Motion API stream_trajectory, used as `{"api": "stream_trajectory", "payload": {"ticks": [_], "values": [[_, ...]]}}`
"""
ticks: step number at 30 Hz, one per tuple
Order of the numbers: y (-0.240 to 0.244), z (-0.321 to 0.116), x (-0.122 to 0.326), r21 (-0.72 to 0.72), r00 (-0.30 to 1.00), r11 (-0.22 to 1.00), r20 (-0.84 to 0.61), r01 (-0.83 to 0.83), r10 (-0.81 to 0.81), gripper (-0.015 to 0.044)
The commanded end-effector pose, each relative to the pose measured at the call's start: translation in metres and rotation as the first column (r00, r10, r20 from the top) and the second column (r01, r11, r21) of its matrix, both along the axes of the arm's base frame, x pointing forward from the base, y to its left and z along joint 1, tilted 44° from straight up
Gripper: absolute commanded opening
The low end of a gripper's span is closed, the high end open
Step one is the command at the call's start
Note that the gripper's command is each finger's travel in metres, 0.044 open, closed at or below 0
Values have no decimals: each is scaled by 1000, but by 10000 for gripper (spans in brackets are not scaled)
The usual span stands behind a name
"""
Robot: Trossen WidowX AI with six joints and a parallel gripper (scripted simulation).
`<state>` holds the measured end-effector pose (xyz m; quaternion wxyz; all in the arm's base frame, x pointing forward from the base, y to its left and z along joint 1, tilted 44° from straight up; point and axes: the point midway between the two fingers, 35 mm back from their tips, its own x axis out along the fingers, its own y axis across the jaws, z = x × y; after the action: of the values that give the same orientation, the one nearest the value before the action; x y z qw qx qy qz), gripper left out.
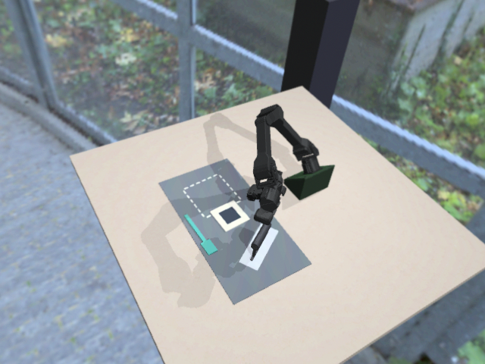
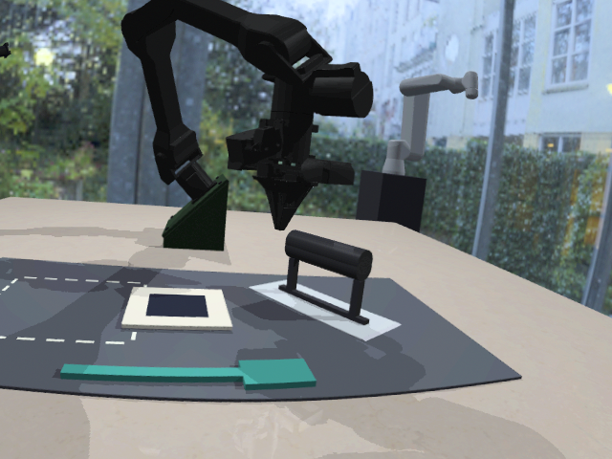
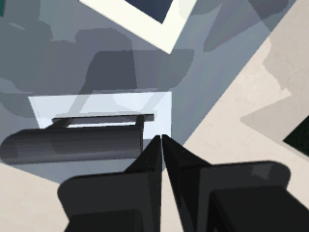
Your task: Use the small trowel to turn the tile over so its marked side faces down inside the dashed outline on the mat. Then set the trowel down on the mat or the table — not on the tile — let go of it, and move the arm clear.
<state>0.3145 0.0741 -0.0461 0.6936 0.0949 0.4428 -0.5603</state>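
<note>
Seen from the top view, with the tile [image 1: 229,214] [image 2: 177,308] [image 3: 169,39] at the centre of the clock, the trowel [image 1: 267,244] [image 2: 378,327] [image 3: 156,103] lies plate-down on the mat [image 1: 282,260] [image 2: 445,340] [image 3: 208,92] toward five o'clock, and the dashed outline [image 1: 200,182] [image 2: 54,339] sits toward eleven. The tile's dark mark faces up, so the turning remains undone. The hand [image 1: 270,197] [image 2: 279,229] [image 3: 160,139] is clenched on nothing, above and apart from the trowel. I judge the trowel light and stiff, its round handle [image 1: 261,236] [image 2: 327,252] [image 3: 77,145] liable to roll in the fingers; grip mid-bar, squarely across. The tile looks rigid, perhaps chippable.
</note>
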Motion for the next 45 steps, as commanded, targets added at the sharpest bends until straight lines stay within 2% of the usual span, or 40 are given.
{"api": "stream_trajectory", "payload": {"ticks": [1, 7, 11, 32, 45], "values": [[0, 0, 0, 0, 1000, 1000, 0, 0, 0, 0], [0, 0, 0, 0, 1000, 1000, 0, 0, 0, 0], [0, 0, 0, 0, 1000, 1000, 0, 0, 0, 100], [0, 0, 0, 0, 1000, 1000, 0, 0, 0, 100], [0, 0, 0, 0, 1000, 1000, 0, 0, 0, 13]]}}
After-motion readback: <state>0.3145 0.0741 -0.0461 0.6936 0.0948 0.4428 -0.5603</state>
